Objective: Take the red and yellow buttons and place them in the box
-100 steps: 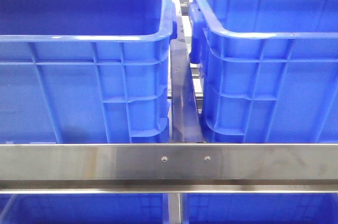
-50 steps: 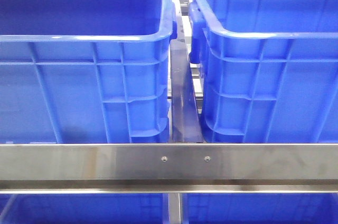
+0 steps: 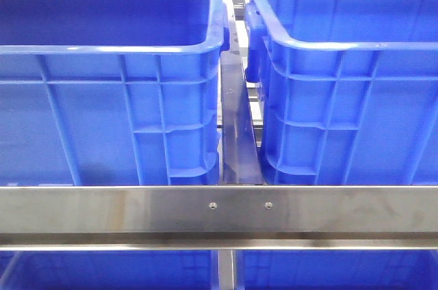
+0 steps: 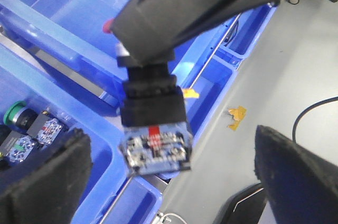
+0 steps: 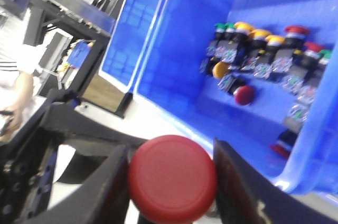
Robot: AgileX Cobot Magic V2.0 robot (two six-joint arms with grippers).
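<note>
**Both arms holding push buttons over blue crates**

The right gripper (image 5: 171,182) is pinching a red button (image 5: 172,177) by its round cap between its fingers (image 5: 108,192). Behind it, a blue crate (image 5: 174,65) is holding a cluster of red, yellow and green buttons (image 5: 264,60). The left gripper (image 4: 158,123) is gripping a black-bodied button (image 4: 154,123) (only a sliver of its red cap is showing) above another blue bin (image 4: 63,28). Two crates (image 3: 109,85) are filling the front view.

bright, even light; both wrist views blurred.
</note>
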